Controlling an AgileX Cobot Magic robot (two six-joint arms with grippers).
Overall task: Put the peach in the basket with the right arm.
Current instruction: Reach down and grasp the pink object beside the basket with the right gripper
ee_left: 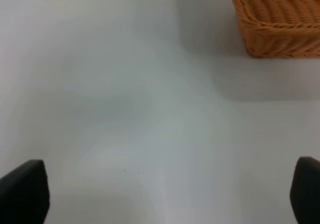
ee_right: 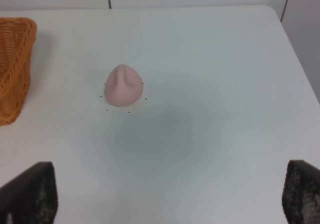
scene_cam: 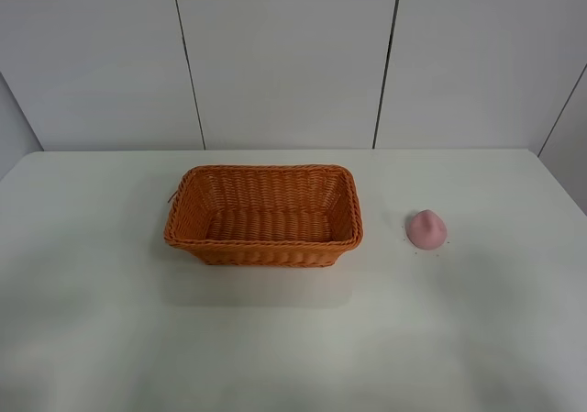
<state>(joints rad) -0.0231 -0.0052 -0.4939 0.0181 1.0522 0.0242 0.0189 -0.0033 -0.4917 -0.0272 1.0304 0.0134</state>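
Observation:
The pink peach (scene_cam: pixel 426 228) lies on the white table to the right of the orange wicker basket (scene_cam: pixel 264 214), a short gap between them. The basket holds nothing. Neither arm shows in the exterior high view. In the right wrist view the peach (ee_right: pixel 123 86) sits ahead of my right gripper (ee_right: pixel 165 194), whose two dark fingertips (ee_right: pixel 30 191) stand far apart at the frame's lower corners, nothing between them. My left gripper (ee_left: pixel 165 194) is likewise open over bare table, with a corner of the basket (ee_left: pixel 277 19) ahead of it.
The white table (scene_cam: pixel 293 339) ends at a panelled white wall behind. Its right edge (ee_right: pixel 300 59) runs well to the right of the peach. A few tiny dark specks (ee_right: pixel 128 112) ring the peach on the tabletop.

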